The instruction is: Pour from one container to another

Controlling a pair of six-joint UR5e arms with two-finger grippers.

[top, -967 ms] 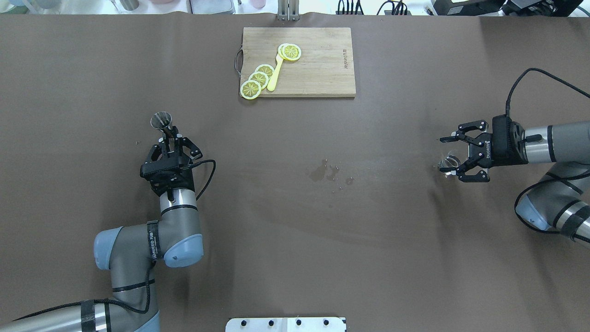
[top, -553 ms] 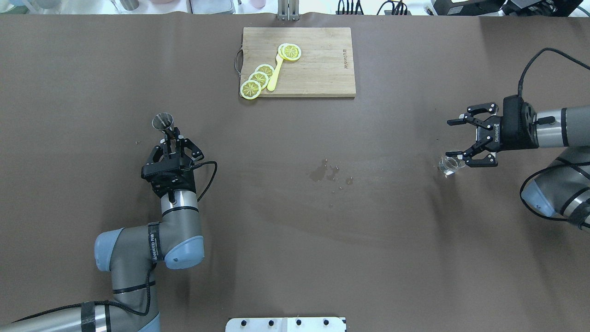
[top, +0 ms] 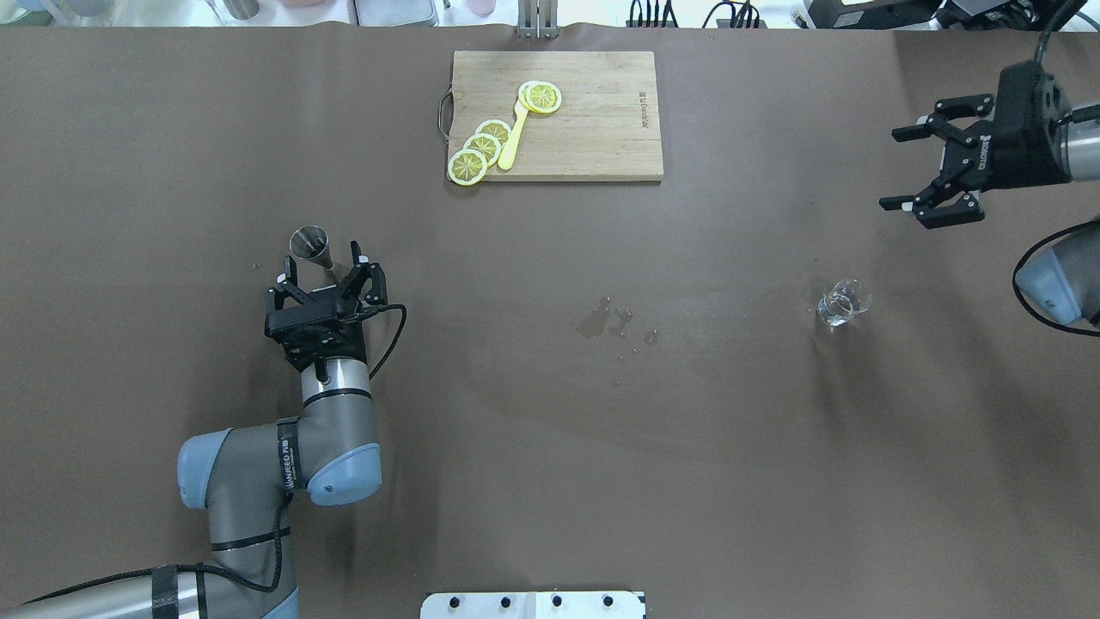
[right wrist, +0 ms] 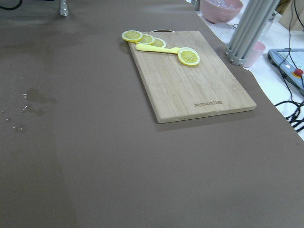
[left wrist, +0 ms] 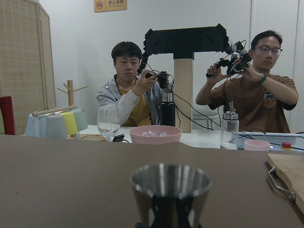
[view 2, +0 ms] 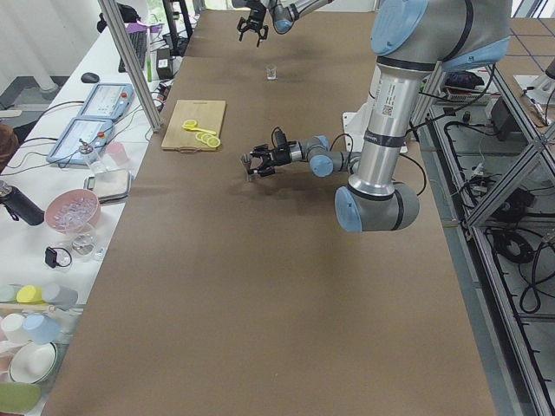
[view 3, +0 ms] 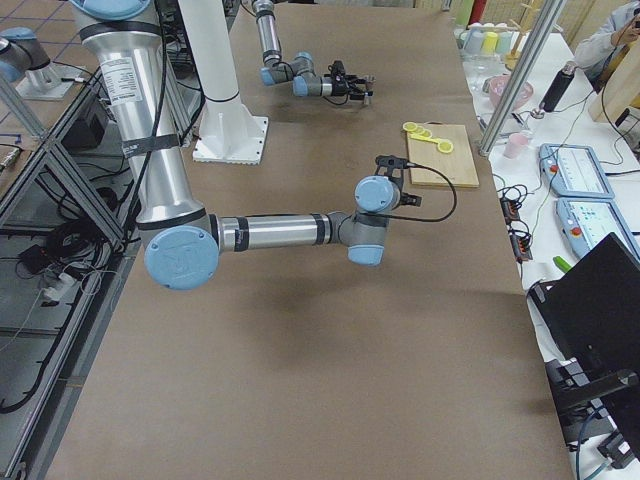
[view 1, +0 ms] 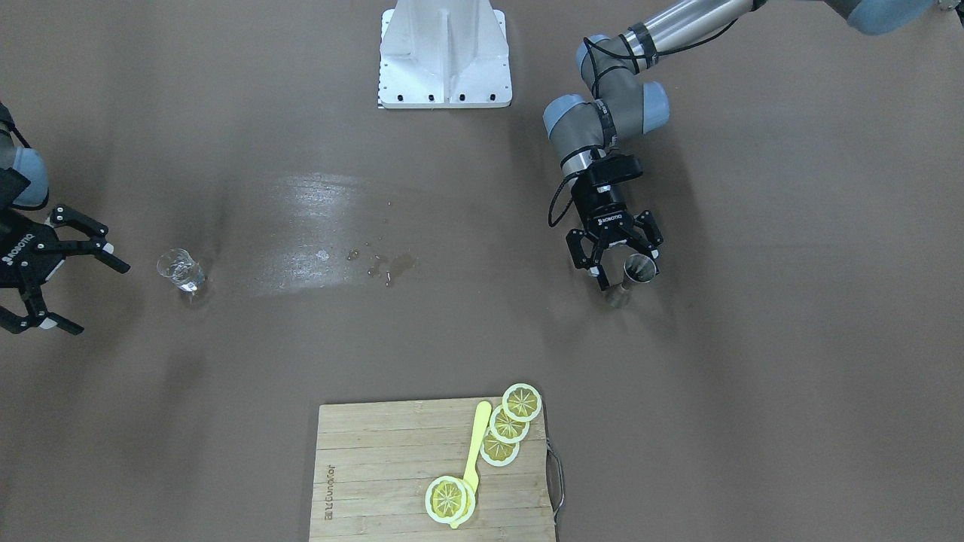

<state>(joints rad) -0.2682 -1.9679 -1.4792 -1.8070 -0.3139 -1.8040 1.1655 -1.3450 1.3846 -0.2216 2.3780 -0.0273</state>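
1. Upright on brown table (top: 516, 447), robot's left half: grey metal jigger (top: 310, 244), open mouth up.
2. Right behind it, fingers spread wide, gripping nothing: L gripper (top: 325, 263). Jigger in line w/ the gap betw. fingers; can't tell whether either finger touches the metal.
3. In left wrist view: jigger (left wrist: 170, 183) centred low in shot, close to lens, rim level. Gripper's own fingers out of shot.
4. Upright on robot's right half, alone: small clear glass (top: 843, 303); same in front view (view 1: 179, 269).
5. Well apart from glass, off the table, toward far right corner: R gripper (top: 890, 170), fingers wide, empty. Also at front view's left edge (view 1: 102, 299).
6. Mid-table, betw. the two vessels: wet patch w/ droplets (top: 604, 321).
7. At far edge, approx. centre: wooden cutting board (top: 593, 129) w/ metal handle. On it, lemon slices (top: 469, 166) and a yellow utensil (top: 513, 142).
8. Beyond table in left wrist view: two people (left wrist: 126, 97) seated, holding control devices; pink bowl (left wrist: 156, 134) in front of them.
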